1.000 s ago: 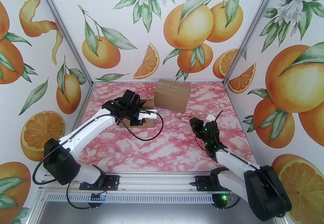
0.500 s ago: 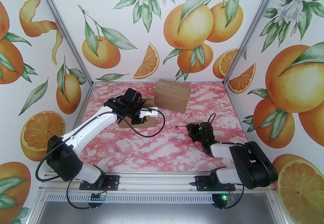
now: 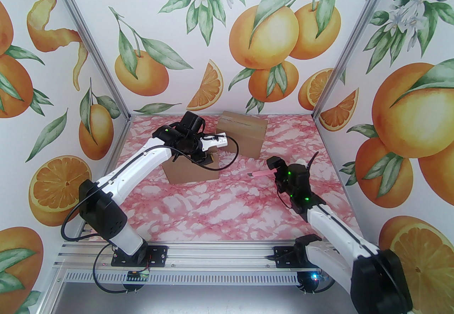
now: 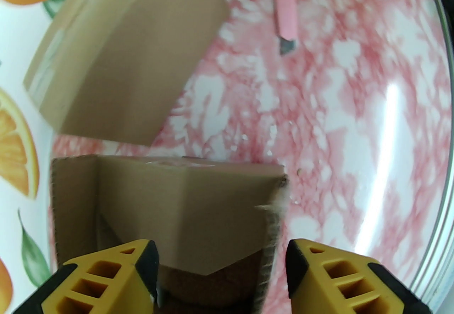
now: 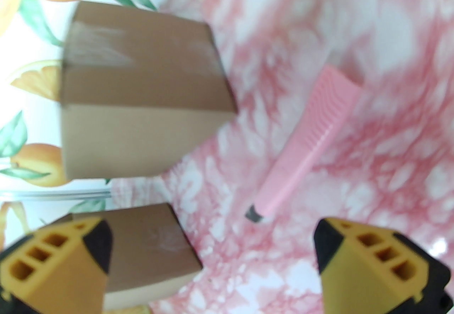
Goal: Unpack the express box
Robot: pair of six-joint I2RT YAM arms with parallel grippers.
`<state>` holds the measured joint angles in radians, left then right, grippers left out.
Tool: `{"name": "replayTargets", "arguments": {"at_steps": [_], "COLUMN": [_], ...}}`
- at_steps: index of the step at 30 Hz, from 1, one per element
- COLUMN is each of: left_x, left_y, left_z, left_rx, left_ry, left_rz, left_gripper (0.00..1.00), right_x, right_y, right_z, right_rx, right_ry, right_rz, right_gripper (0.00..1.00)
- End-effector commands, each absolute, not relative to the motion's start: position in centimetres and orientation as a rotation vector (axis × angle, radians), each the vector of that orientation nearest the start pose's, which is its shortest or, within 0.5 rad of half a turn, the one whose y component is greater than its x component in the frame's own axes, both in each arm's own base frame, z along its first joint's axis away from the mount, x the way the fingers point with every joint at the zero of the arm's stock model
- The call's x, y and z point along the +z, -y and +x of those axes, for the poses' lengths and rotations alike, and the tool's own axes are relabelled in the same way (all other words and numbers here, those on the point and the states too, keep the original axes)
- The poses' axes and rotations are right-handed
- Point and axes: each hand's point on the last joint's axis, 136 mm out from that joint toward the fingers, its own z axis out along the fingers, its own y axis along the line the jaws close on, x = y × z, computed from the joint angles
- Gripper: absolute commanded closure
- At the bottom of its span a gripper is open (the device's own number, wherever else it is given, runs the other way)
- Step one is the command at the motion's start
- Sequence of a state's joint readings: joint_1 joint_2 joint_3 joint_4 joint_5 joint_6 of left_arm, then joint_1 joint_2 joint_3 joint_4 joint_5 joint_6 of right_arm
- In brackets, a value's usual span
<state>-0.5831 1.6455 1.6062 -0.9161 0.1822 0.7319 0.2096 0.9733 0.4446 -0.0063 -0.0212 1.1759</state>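
An opened brown express box (image 3: 191, 172) sits left of centre, its flaps up (image 4: 184, 206). My left gripper (image 3: 210, 159) hovers just above its far right corner, open and empty (image 4: 221, 270), with the box's inside below the yellow fingertips (image 4: 117, 270). A pink box cutter (image 3: 260, 173) lies flat on the marble table (image 5: 305, 149). My right gripper (image 3: 276, 170) is at the cutter's right end, open (image 5: 212, 263), and the cutter rests ahead of its fingers, untouched.
A second cardboard box (image 3: 242, 137), taped shut, stands at the back centre, close behind the opened one (image 4: 124, 57) (image 5: 142, 93). The pink marble table (image 3: 227, 209) is walled on three sides by orange-print panels. The left arm's cable loops beside the opened box.
The right gripper has opened and let go of the pink cutter, which now lies on the table. The left gripper has opened and moved up and toward the back.
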Motion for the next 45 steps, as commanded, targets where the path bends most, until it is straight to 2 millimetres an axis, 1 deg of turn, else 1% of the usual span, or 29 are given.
{"name": "replayTargets", "arguments": {"at_steps": [1, 3, 5, 7, 8, 10, 13, 15, 17, 18, 20, 22, 23, 25, 29, 33, 34, 37, 40, 42, 45], "left_x": [26.2, 28.2, 29.5, 30.2, 30.1, 29.4, 28.7, 29.1, 29.0, 28.6, 26.8, 25.3, 24.6, 23.7, 23.2, 22.9, 22.8, 22.5, 22.6, 22.8, 22.8], "left_y": [26.0, 25.4, 24.4, 22.9, 22.2, 20.5, 18.4, 17.5, 17.0, 16.9, 16.5, 16.0, 15.6, 14.7, 13.9, 14.2, 14.3, 14.4, 14.7, 14.8, 14.7], "left_z": [35.2, 35.7, 35.8, 36.0, 35.9, 36.0, 36.4, 36.9, 37.4, 37.5, 37.6, 37.9, 38.5, 40.0, 42.2, 42.6, 42.6, 42.5, 42.0, 41.7, 40.9], "left_rx": [-0.122, -0.103, -0.117, -0.141, -0.168, -0.175, -0.195, -0.219, -0.222, -0.229, -0.246, -0.243, -0.235, -0.214, -0.228, -0.274, -0.286, -0.308, -0.355, -0.379, -0.407], "left_ry": [-1.916, -1.890, -1.879, -1.892, -1.909, -1.968, -2.031, -2.030, -2.029, -2.040, -2.097, -2.144, -2.159, -2.196, -2.264, -2.299, -2.308, -2.343, -2.366, -2.386, -2.426], "left_rz": [1.478, 1.433, 1.412, 1.386, 1.384, 1.383, 1.323, 1.272, 1.249, 1.256, 1.287, 1.292, 1.284, 1.233, 1.155, 1.130, 1.127, 1.103, 1.077, 1.049, 1.008], "left_gripper": [0.15, 0.08, 0.08, 0.09, 0.10, 0.12, 0.13, 0.13, 0.13, 0.13, 0.14, 0.15, 0.15, 0.17, 0.24, 0.33, 0.39, 0.57, 0.69, 0.74, 0.78], "right_x": [12.8, 14.0, 14.8, 15.3, 15.5, 15.9, 16.3, 16.0, 15.9, 15.9, 15.8, 15.7, 15.7, 15.6, 15.6, 15.9, 16.1, 17.5, 19.6, 21.0, 23.1], "right_y": [-7.6, -9.7, -12.3, -15.0, -16.4, -19.1, -22.8, -25.1, -28.0, -29.0, -31.3, -32.5, -32.8, -32.9, -32.3, -30.9, -30.4, -28.7, -26.8, -25.8, -25.1], "right_z": [30.6, 31.0, 31.2, 31.2, 31.1, 30.9, 30.6, 30.5, 30.2, 30.1, 29.9, 30.0, 30.3, 31.1, 32.4, 33.8, 34.2, 35.4, 36.5, 36.9, 37.4], "right_rx": [0.680, 0.697, 0.715, 0.741, 0.754, 0.801, 0.845, 0.864, 0.909, 0.921, 0.953, 0.957, 0.947, 0.899, 0.852, 0.847, 0.840, 0.813, 0.757, 0.727, 0.691], "right_ry": [-2.129, -2.158, -2.195, -2.226, -2.238, -2.247, -2.267, -2.299, -2.321, -2.328, -2.344, -2.354, -2.357, -2.360, -2.352, -2.336, -2.328, -2.296, -2.254, -2.228, -2.187], "right_rz": [0.887, 0.784, 0.677, 0.572, 0.524, 0.419, 0.280, 0.202, 0.096, 0.065, -0.013, -0.060, -0.073, -0.081, -0.042, 0.039, 0.058, 0.081, 0.081, 0.078, 0.057], "right_gripper": [0.00, 0.00, 0.00, 0.01, 0.01, 0.02, 0.04, 0.05, 0.07, 0.08, 0.11, 0.12, 0.12, 0.12, 0.12, 0.12, 0.12, 0.12, 0.12, 0.11, 0.11]}}
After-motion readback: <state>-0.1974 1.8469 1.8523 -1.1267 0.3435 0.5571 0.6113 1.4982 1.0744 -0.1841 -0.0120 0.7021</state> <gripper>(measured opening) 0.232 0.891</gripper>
